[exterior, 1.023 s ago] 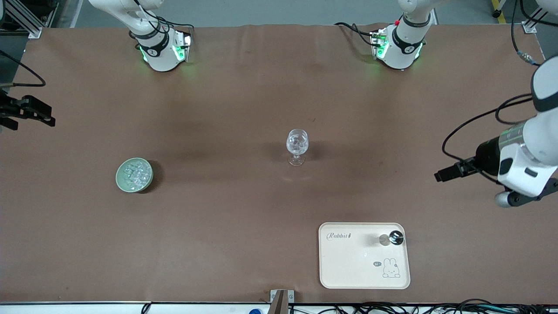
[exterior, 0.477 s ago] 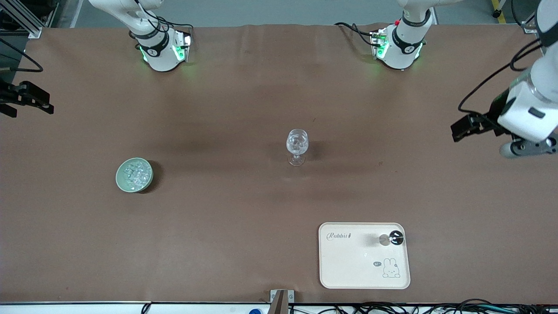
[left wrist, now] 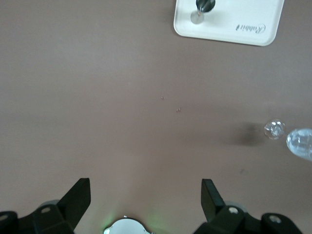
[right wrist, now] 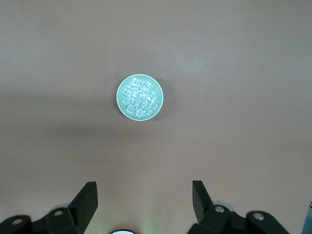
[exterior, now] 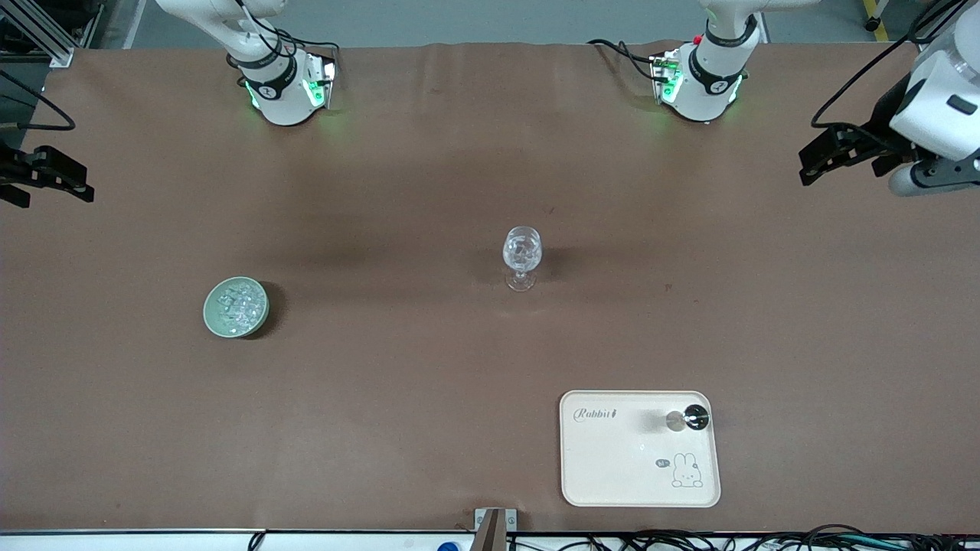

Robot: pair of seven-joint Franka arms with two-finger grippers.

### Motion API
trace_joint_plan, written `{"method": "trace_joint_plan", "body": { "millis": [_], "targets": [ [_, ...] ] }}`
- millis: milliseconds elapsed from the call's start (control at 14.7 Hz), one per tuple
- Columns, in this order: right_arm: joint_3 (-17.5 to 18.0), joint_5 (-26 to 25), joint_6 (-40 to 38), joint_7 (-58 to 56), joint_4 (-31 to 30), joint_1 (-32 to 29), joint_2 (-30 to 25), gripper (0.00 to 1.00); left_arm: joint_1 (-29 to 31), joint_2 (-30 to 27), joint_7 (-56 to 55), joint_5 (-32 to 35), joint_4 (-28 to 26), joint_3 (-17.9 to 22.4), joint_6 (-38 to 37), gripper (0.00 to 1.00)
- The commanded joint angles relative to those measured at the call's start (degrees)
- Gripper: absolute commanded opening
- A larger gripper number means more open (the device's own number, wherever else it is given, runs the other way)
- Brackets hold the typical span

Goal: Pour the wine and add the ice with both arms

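Flat brown matte table (exterior: 429,383) carries: pale green round bowl (exterior: 211,304) w/ ice; clear stemmed glass (exterior: 521,256) at centre; cream rectangular plastic tray (exterior: 612,467) nearest front camera.

A cream tray (exterior: 612,474) printed with a rabbit (exterior: 687,470) lies on the brown table (exterior: 383,413), a small metal stopper (exterior: 687,418) on it

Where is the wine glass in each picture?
Front view: the wine glass stands mid-table, farther from the camera than the cream tray.
Left wrist view: at the picture's edge, its bowl cut off; the tray shows too.
Right wrist view: not in it.
Shared landmark: the cream tray.
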Motion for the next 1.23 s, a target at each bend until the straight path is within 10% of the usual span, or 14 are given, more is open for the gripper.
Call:
{"method": "trace_joint_plan", "body": {
  "millis": [0, 1159],
  "targets": [
    [0.8, 0.6, 0.8, -0.8, -1.7, -1.1, -1.6, 0.87, -0.5, -6.6, 4.1, -1.5, -9.2, 2.2, 4.8, 1.00],
    [0.9, 0.9, 6.5, 0.4, -0.9, -0.8, -0.9, 1.00, -1.1, -7.2, 7.7, 0.9, -8.6, 2.7, 5.0, 1.00]
  ]
}}
